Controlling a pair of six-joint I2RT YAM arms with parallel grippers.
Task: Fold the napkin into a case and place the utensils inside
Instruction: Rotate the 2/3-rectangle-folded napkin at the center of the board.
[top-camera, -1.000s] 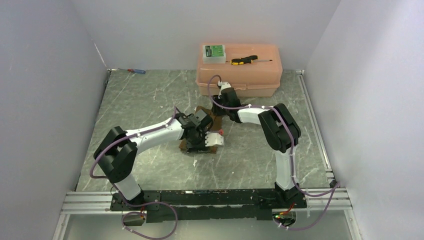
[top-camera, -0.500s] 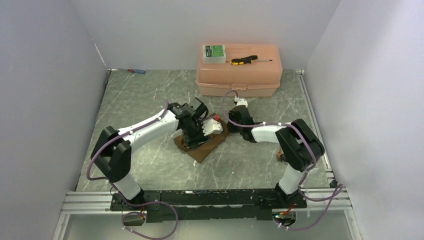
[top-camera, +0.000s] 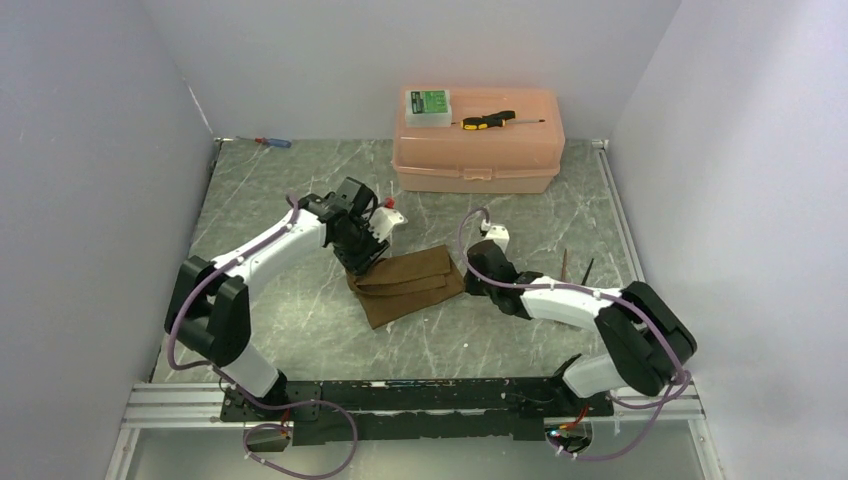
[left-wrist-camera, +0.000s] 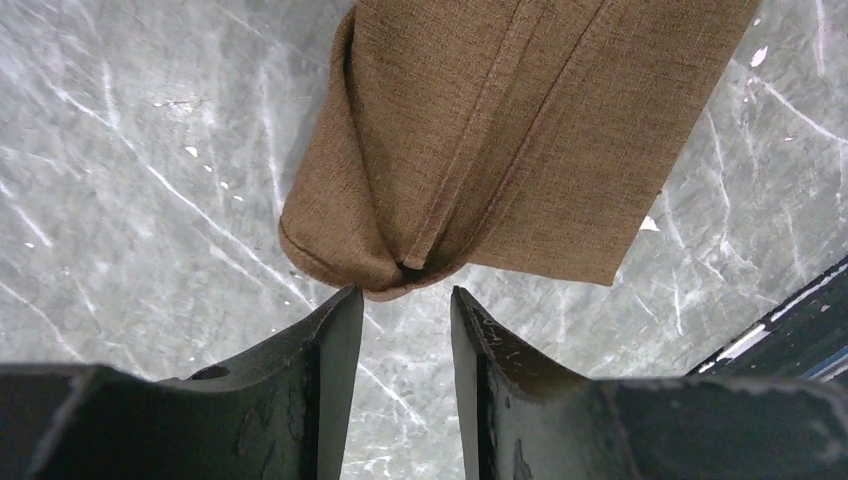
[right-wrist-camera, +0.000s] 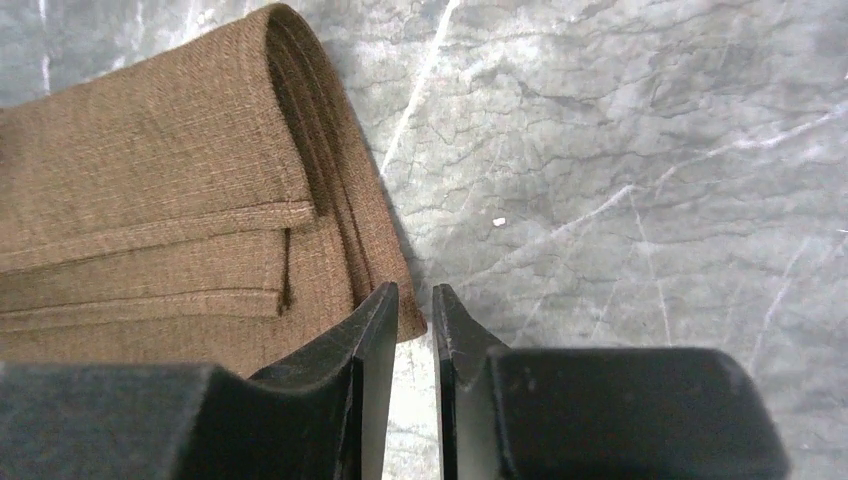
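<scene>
Brown woven cloth, soft and light: that is the napkin (top-camera: 408, 283), lying folded into a narrow layered pouch on the tabletop (top-camera: 280, 200), midway between your two arms. Expect it to slump, slide on the smooth stone-patterned surface and let its folds spring loose if you tug one layer, so take hold at a hemmed edge or pin one end while working the other. Your left claw (left-wrist-camera: 400, 298) sits just off the cloth's rounded far-left end, fingers apart with only tabletop showing between them. Your right claw (right-wrist-camera: 412, 292) is low beside the near-right corner, fingers a narrow slit apart and gripping nothing. The stacked layers at that right end look like the likeliest mouth of the case. Nothing shows inside it. The utensils (top-camera: 566, 264), thin, dark and probably stiff and slippery, lie on the bare tabletop beyond your right arm, well apart from the cloth; pinch them mid-shaft. At the back, the pink box (top-camera: 478, 140) is shut, its contents hidden, with a small green-labelled box (top-camera: 428, 104) and a yellow-and-black screwdriver (top-camera: 488, 120) resting on its lid.
</scene>
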